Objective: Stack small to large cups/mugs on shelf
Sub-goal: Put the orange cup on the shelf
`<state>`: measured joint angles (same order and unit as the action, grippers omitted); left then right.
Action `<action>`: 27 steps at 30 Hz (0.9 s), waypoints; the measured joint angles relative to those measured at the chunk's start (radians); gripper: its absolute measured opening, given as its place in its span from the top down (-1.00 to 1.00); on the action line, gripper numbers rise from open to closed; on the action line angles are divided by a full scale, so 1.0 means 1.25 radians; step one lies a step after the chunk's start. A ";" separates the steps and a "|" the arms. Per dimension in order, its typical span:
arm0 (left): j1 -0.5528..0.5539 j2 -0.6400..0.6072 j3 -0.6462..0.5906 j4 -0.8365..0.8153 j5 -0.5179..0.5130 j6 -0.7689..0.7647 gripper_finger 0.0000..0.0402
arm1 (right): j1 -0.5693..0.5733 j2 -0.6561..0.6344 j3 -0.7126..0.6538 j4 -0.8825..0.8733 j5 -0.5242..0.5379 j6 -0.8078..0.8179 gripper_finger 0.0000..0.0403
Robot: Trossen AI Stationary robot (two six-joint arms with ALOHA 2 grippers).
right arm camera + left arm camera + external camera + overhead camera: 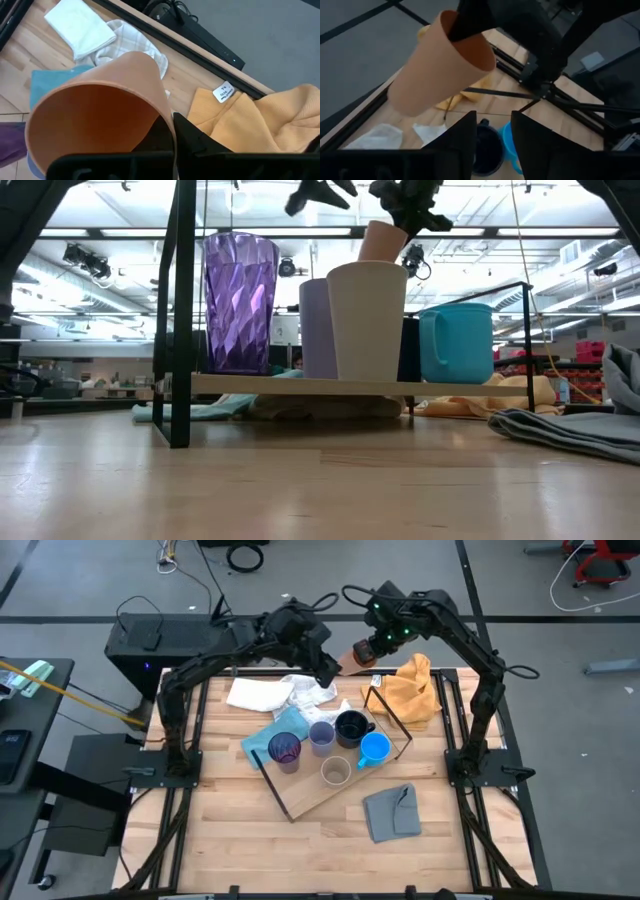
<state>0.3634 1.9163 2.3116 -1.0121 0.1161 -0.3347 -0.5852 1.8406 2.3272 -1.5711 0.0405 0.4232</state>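
My right gripper (372, 648) is shut on the orange cup (353, 653), high above the far part of the shelf (310, 795). The cup also shows in the low view (380, 242). My left gripper (492, 140) is open and empty just left of the cup, over the white cloths. On the shelf board stand the purple tumbler (284, 750), lavender cup (321, 736), black mug (350, 727), blue mug (373, 749) and beige cup (335, 772), each on its base. My right gripper holds the orange cup by its rim (169, 127), with one finger inside the mouth and one finger (197, 142) outside the wall. The cup is lifted clear and tilted, its base pointing away from the gripper toward the table's left.
An orange cloth (415, 690) lies at the far right, beside the shelf's black frame rods. White cloths (265, 693) lie at the far left and a teal cloth (262, 740) lies under the shelf's left end. A grey cloth (392, 810) lies near the front right.
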 joint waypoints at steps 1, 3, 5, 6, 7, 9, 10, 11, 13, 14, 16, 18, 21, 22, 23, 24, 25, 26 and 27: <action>0.000 0.005 0.000 0.008 0.002 -0.001 0.33 | 0.001 0.000 0.000 0.000 0.000 0.000 1.00; 0.000 0.011 0.000 0.040 0.010 -0.002 0.28 | 0.005 0.000 0.000 0.000 0.001 -0.001 1.00; 0.000 0.013 0.000 0.061 0.024 -0.002 0.22 | 0.010 0.000 0.000 0.000 0.001 -0.005 1.00; 0.000 0.013 0.000 0.071 0.026 -0.002 0.19 | 0.014 0.000 0.000 0.000 0.001 -0.008 1.00; 0.000 0.013 0.000 0.085 0.026 -0.002 0.15 | 0.016 0.000 0.000 0.000 0.000 -0.010 1.00; 0.004 0.013 0.000 0.099 0.027 -0.012 0.09 | 0.021 0.000 0.000 0.000 -0.002 -0.011 1.00; 0.007 0.013 0.000 0.101 0.028 -0.018 0.06 | 0.022 0.000 0.000 0.000 -0.002 -0.012 1.00; 0.011 0.013 0.000 0.099 0.028 -0.023 0.03 | 0.022 0.000 0.000 0.000 -0.002 -0.012 1.00; 0.019 0.013 0.000 0.089 0.027 -0.036 -0.02 | 0.026 0.000 0.000 0.000 0.001 -0.012 1.00; 0.023 0.013 0.000 0.081 0.027 -0.038 -0.04 | 0.026 0.000 0.000 0.000 0.004 -0.013 1.00; 0.028 0.013 0.000 0.073 0.025 -0.039 -0.07 | 0.031 0.000 0.000 0.000 0.004 -0.014 1.00; 0.032 0.012 0.000 0.074 0.025 -0.040 -0.09 | 0.036 0.000 0.000 0.000 0.004 -0.019 1.00; 0.035 0.012 0.000 0.073 0.023 -0.044 -0.09 | 0.038 0.000 0.000 0.000 0.004 -0.021 1.00; 0.036 0.012 0.000 0.073 0.022 -0.044 -0.08 | 0.040 0.000 0.000 0.000 0.004 -0.020 1.00; 0.037 0.012 0.000 0.073 0.023 -0.044 -0.07 | 0.041 0.000 0.000 0.000 0.004 -0.020 1.00; 0.037 0.012 0.000 0.073 0.022 -0.044 -0.06 | 0.042 0.000 0.000 0.001 0.005 -0.020 1.00; 0.037 0.015 0.000 0.075 0.020 -0.044 -0.05 | 0.043 0.000 0.000 0.002 0.005 -0.020 1.00; 0.037 0.018 0.001 0.078 0.017 -0.044 -0.04 | 0.046 0.000 0.000 0.005 0.004 -0.020 1.00; 0.037 0.021 0.001 0.076 0.016 -0.047 -0.04 | 0.047 0.000 0.000 0.007 0.005 -0.021 1.00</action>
<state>0.4097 1.9430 2.3123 -0.9170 0.1360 -0.3933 -0.5264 1.8408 2.3268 -1.5626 0.0463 0.3974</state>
